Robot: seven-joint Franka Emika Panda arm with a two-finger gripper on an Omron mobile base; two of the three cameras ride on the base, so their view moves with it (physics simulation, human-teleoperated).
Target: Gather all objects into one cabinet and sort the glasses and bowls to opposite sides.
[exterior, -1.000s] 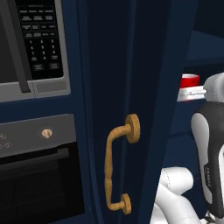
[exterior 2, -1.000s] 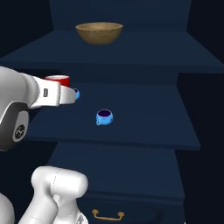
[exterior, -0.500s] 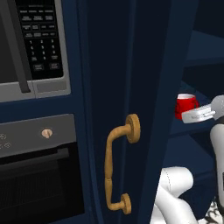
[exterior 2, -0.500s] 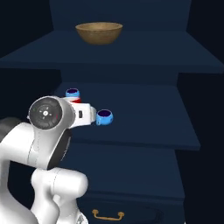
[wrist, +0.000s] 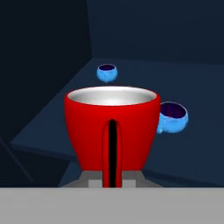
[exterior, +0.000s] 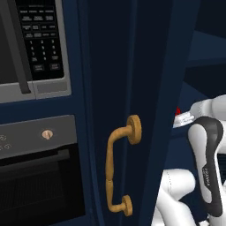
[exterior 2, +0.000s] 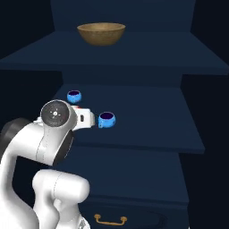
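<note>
Placement step: gripper point(wrist: 112, 181) clamped on red cup point(wrist: 111, 131), upright, hovering at the front edge of the middle shelf point(exterior 2: 147, 129). Ahead and left, far blue cup point(wrist: 106, 72); just right, almost touching, near blue cup point(wrist: 173, 117). Best eased forward and left into the gap, lowered flat, then released. Wooden bowl point(exterior 2: 101, 33) one shelf above.

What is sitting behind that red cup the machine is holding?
Behind the red tapered cup, two small round light-blue vessels with dark insides sit on the navy cabinet shelf. The cup hides part of the nearer vessel and the shelf directly behind it.
</note>
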